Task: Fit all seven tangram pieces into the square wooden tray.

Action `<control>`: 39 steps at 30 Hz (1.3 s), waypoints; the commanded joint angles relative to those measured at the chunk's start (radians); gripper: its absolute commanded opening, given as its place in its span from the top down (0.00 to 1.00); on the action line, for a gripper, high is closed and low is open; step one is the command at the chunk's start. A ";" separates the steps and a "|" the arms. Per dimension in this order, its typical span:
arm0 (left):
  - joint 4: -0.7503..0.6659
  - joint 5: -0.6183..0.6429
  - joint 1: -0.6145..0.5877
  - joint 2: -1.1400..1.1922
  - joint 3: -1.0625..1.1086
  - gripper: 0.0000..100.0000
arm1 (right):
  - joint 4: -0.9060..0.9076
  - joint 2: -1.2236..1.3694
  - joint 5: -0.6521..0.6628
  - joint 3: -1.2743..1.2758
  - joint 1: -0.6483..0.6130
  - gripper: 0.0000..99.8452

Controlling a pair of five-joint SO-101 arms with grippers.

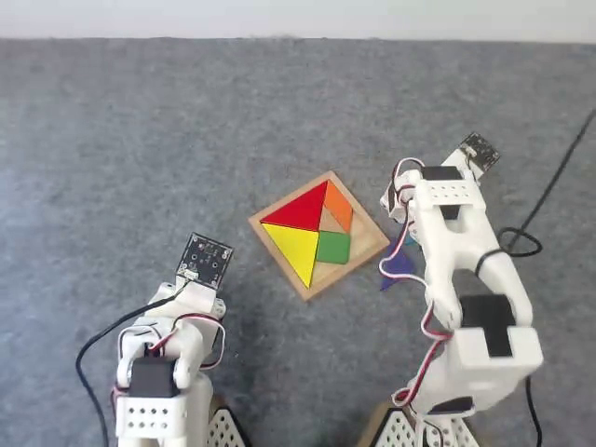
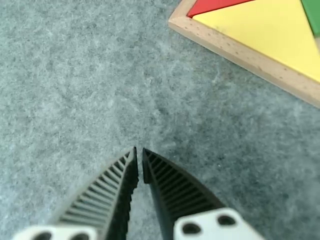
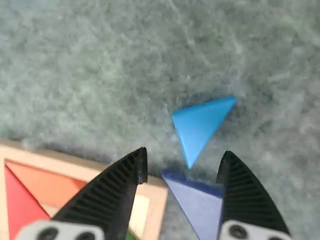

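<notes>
Triangle (image 3: 200, 125) just beyond right hand (image 3: 184, 152)

High view overhead, wrist views close; tray (image 2: 235, 49) shared

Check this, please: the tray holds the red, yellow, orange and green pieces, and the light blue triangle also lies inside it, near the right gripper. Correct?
Not quite. The light blue triangle lies outside the tray, on the grey mat, near the right gripper; the right wrist view shows this. The red piece, yellow piece, orange piece and green piece are indeed in the tray.
</notes>
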 commanded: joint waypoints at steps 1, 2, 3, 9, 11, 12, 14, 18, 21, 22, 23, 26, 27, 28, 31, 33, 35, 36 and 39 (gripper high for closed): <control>0.003 -0.011 -0.005 -0.023 -0.007 0.98 | 0.012 0.045 -0.012 -0.117 -0.001 0.77; 0.003 -0.011 -0.005 -0.023 -0.007 0.98 | 0.022 0.051 -0.018 -0.127 -0.001 0.77; 0.003 -0.011 -0.005 -0.023 -0.007 0.98 | 0.031 0.054 -0.034 -0.137 0.002 0.77; 0.003 -0.011 -0.005 -0.023 -0.007 0.98 | 0.033 0.064 -0.068 -0.150 0.077 0.77; 0.003 -0.011 -0.005 -0.023 -0.007 0.98 | 0.035 0.064 -0.068 -0.149 0.081 0.77; 0.003 -0.011 -0.005 -0.023 -0.007 0.98 | 0.035 0.064 -0.068 -0.146 0.081 0.77; 0.003 -0.011 -0.005 -0.023 -0.007 0.98 | 0.035 0.068 -0.068 -0.144 0.079 0.77; 0.003 -0.011 -0.005 -0.023 -0.007 0.98 | 0.028 0.117 -0.064 -0.152 0.084 0.83; 0.003 -0.011 -0.005 -0.023 -0.007 0.98 | 0.038 0.157 -0.060 -0.186 0.084 0.83; 0.003 -0.011 -0.005 -0.023 -0.007 0.98 | 0.039 0.168 -0.060 -0.196 0.085 0.82; 0.003 -0.011 -0.005 -0.023 -0.007 0.98 | 0.039 0.179 -0.060 -0.203 0.085 0.82; 0.003 -0.011 -0.005 -0.023 -0.007 0.98 | 0.039 0.193 -0.060 -0.209 0.084 0.82; 0.003 -0.011 -0.005 -0.023 -0.007 0.98 | 0.039 0.193 -0.060 -0.209 0.085 0.82; 0.003 -0.011 -0.005 -0.023 -0.007 0.98 | 0.041 0.193 -0.060 -0.209 0.085 0.82; 0.003 -0.011 -0.005 -0.023 -0.007 0.98 | 0.067 0.193 -0.060 -0.210 0.085 0.82; 0.003 -0.011 -0.005 -0.023 -0.007 0.98 | 0.071 0.199 -0.060 -0.210 0.087 0.85; 0.003 -0.011 -0.005 -0.023 -0.007 0.98 | 0.071 0.202 -0.060 -0.207 0.087 0.87; 0.003 -0.011 -0.005 -0.023 -0.007 0.98 | 0.071 0.202 -0.058 -0.207 0.087 0.88; 0.003 -0.011 -0.005 -0.023 -0.007 0.98 | 0.073 0.202 -0.032 -0.204 0.097 0.89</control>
